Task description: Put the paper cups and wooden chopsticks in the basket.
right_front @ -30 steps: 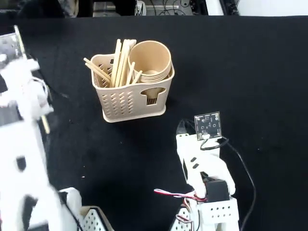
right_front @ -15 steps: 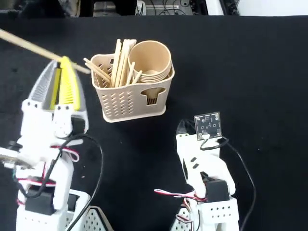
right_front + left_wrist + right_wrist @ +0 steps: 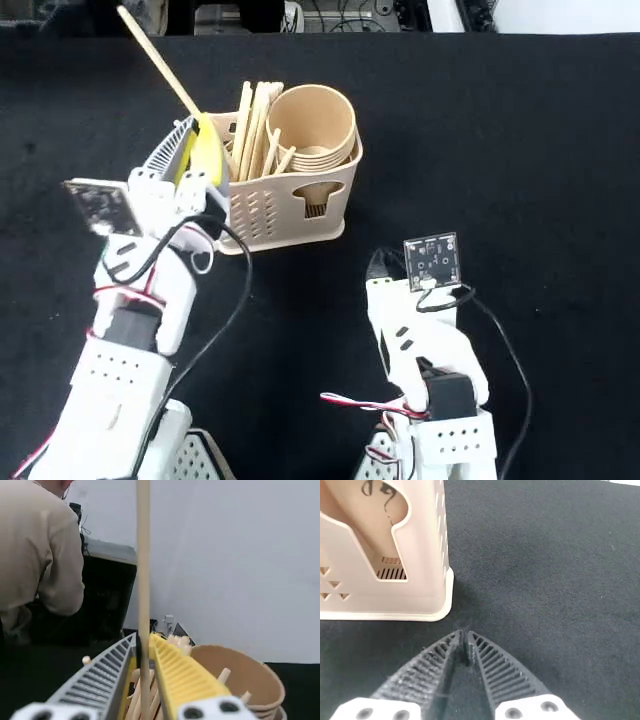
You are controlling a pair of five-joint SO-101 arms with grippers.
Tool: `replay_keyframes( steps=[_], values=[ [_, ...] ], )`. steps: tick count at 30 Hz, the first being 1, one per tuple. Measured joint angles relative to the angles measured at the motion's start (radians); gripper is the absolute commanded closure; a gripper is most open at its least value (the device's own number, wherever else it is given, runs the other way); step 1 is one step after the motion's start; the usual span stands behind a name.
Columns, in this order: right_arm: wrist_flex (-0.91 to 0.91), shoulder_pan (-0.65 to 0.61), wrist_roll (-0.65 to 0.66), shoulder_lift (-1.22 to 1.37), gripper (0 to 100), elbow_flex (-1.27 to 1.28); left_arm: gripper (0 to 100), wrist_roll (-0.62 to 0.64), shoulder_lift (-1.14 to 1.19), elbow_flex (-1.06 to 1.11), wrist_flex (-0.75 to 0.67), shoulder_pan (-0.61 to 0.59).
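Note:
A beige perforated basket stands mid-table holding stacked paper cups and several wooden chopsticks. My left gripper hovers at the basket's left rim, shut on one wooden chopstick that slants up and away to the far left. In the left wrist view that chopstick runs upright between the grey and yellow fingers, to the left of the cups. My right gripper is shut with nothing in it, low over the black table just in front of the basket.
The black cloth table is bare to the right and far side of the basket. The right arm's base sits at the front edge. A person in a beige sleeve is behind the table, touching nothing.
My left arm swung in from the left edge to the basket's left rim, carrying the chopstick; the stick has tipped more upright. The right arm stayed still.

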Motion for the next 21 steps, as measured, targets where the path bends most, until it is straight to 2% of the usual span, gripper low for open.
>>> replay_keyframes(
  steps=[8, 12, 16, 21],
  values=[
    [0.000, 0.000, 0.000, 0.000, 98.2, 0.000, 97, 0.000, 0.083, 0.068, -0.040, -0.002],
    [0.000, 0.000, 0.000, 0.000, 98.2, 0.000, 87, -0.012, 0.083, 0.081, -0.035, -0.002],
    [0.000, 0.000, 0.000, 0.000, 98.1, 0.000, 83, -0.020, 0.041, 0.071, 0.091, 0.000],
    [0.000, 0.000, 0.000, 0.000, 98.0, 0.000, 81, 0.052, -0.063, -0.014, 0.373, 0.000]
  ],
)
